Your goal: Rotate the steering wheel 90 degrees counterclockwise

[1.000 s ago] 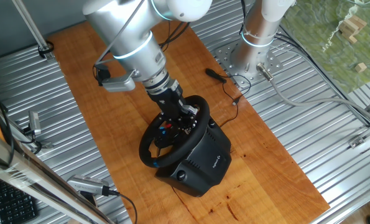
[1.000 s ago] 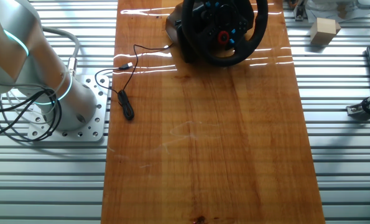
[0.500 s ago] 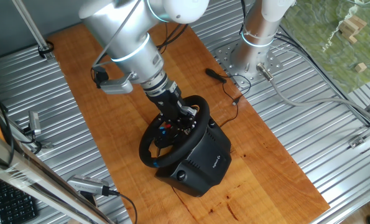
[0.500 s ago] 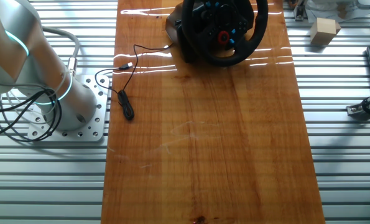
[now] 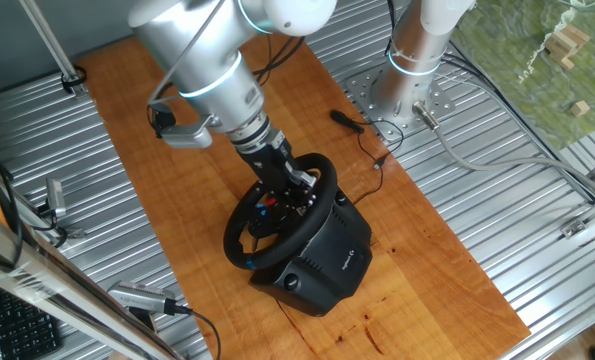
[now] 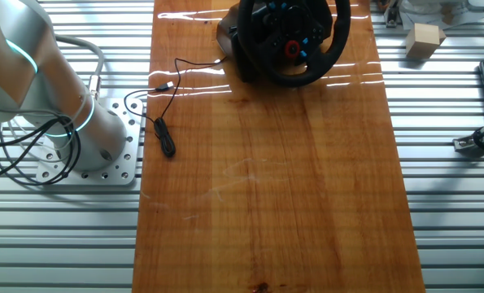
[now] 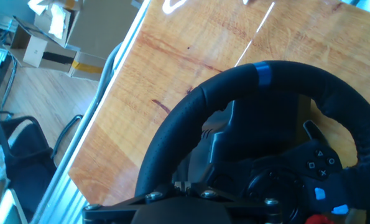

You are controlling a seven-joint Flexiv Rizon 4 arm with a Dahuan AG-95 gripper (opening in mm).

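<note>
Cables point(image 6: 164, 89) trail off the wooden table point(image 6: 266, 187) toward the arm's bolted base plate point(image 6: 103, 163), beside ribbed metal decking. Farther along, the steering wheel point(image 5: 277, 215) sits near one table end; the gripper point(image 5: 289, 192) reaches into its hub, closed.

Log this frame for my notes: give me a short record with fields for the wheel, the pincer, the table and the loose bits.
wheel: steering wheel, black, on a boxy base, tilted
rim mark: blue stripe
pincer: pincer at the wheel's hub; shut
table: wooden board
loose bits: black cable on the board's edge; wooden block off the board
</note>
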